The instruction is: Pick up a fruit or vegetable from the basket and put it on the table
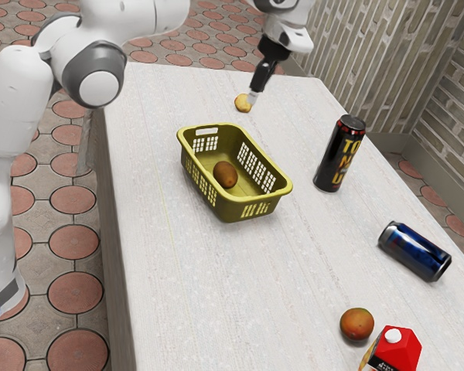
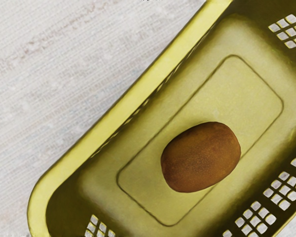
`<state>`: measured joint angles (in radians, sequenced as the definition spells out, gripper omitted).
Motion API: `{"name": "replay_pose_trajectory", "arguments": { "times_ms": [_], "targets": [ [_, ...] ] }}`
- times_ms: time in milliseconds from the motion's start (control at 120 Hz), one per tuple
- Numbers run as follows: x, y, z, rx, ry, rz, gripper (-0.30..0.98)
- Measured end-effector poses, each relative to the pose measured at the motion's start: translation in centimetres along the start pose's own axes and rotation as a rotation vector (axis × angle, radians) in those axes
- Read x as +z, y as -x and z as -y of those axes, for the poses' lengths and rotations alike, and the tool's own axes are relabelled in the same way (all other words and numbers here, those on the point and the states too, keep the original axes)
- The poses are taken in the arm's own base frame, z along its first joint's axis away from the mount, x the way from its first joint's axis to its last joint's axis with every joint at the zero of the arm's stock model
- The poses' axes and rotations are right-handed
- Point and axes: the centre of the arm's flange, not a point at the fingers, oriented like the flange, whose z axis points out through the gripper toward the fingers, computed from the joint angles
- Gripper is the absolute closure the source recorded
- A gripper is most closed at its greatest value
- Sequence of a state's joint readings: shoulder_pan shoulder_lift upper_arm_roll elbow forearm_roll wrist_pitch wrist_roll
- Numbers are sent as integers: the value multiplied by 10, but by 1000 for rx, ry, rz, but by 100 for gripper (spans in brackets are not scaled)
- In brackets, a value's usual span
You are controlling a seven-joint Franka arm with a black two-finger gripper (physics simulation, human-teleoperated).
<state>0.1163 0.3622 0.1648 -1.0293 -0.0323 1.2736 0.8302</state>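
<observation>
In the exterior view, find the white arm (image 1: 147, 17) reaching in from the upper left, with the black tool (image 1: 253, 99) pointing down toward the counter (image 1: 216, 294). Cannot tell whether the tool is wide or narrow, or whether holding anything. See a small yellow fruit (image 1: 242, 103) right by its tip in this view; cannot tell whether touching or merely lined up behind. Find the brown fruit (image 1: 225, 175) inside the olive-yellow basket (image 1: 230, 209), on the basket's floor. Notice the basket upright on the counter, with grids of square holes in the walls and a slot at the far end. Toward the exterior view's right of the basket, see a tall black can (image 1: 340, 154) standing upright, lettered in yellow and red. Nearer the camera, see a blue can (image 1: 414, 251) lying on its side. Nearer still, find an orange-brown fruit (image 1: 356, 325) on the counter, just beside a red carton (image 1: 398, 352) with a white cap, cut off by the lower edge.

In the wrist view, look down into the basket, with a stretch of pale counter outside the rim. See the brown fruit lying lengthwise on the floor of the basket, clear of the walls and across one long side of the rounded rectangle marked there, nearer one end than the other.
</observation>
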Motion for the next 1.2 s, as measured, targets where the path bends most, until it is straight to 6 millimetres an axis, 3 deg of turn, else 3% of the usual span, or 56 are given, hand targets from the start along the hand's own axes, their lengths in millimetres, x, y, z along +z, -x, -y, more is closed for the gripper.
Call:
{"name": "replay_pose_trajectory", "arguments": {
  "times_ms": [217, 317, 408, 450, 508, 625, 1008, 1200],
  "targets": [
    [-5, 1, -5, -153, 3, -6, 0],
    [-8, -23, -33, -12, 9, -16, 0],
    [-7, -33, -42, 99, 0, -22, 0],
    [3, -34, -52, 153, 6, -6, 0],
    [24, -12, -73, 216, 23, 11, 0],
    [55, 7, -81, 316, -5, 16, 0],
    [108, -23, -122, 654, -81, -12, 0],
    [116, -27, -119, 728, -100, -18, 0]
  ]
}}
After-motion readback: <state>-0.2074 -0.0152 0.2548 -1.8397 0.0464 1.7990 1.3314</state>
